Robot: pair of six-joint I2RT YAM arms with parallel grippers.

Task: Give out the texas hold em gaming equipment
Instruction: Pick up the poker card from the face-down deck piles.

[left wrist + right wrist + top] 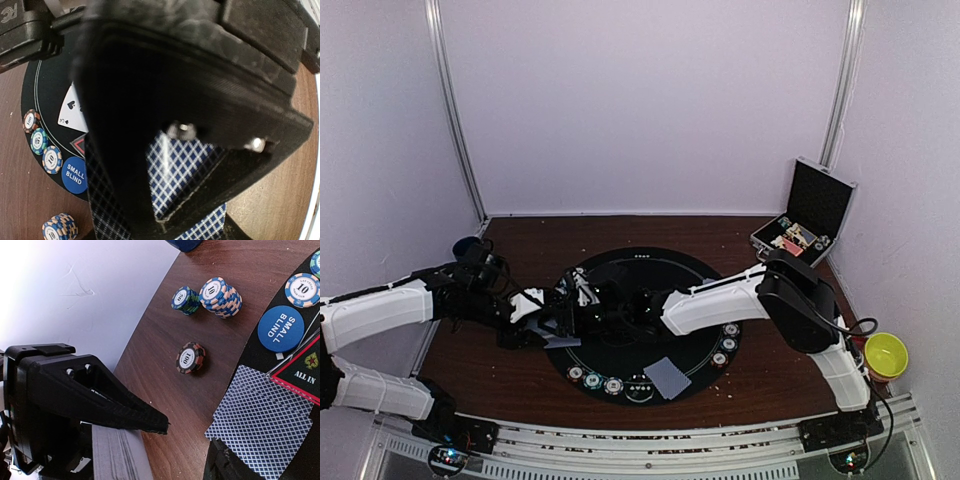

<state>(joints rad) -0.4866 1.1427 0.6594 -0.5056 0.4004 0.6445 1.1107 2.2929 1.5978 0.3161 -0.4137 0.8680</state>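
Overhead: left gripper (546,326) and right gripper (583,298) close together over left part of black round mat (690,275), both too small and dark there to read any jaw. Only overhead: two overlapping playing cards (667,377) back-up on mat's near edge, row of poker chips (592,380) just left of them, further chips (728,343) along right rim, open silver-edged case (810,212) at far right corner of table (520,240), yellow bowl (886,352) by near right edge. Left wrist: view mostly blocked by black gripper body, so cannot tell left gripper's opening or hold; behind it, blue-checked card backs (182,172), grey-looking from above. Only here: face-up three of spades (74,111) on mat, three rim chips (40,141) in a curve along mat's edge, blue SMALL BLIND disc (75,175) just beside them, corner of red triangle marker (79,145) between disc and spade card, small chip stack (60,227) on bare wood. Right wrist: right jaws apart, nothing between fingers (125,412); two fanned checked cards (265,415) across mat's edge, partly under a black part at frame bottom. Only here: three separate stacks on wood, off the mat: 100 stack (190,358), dark green-and-blue stack (185,300), taller blue-and-peach 10 stack (220,296), last two just beside each other; ALL IN legible on triangle marker, disc again beside it.
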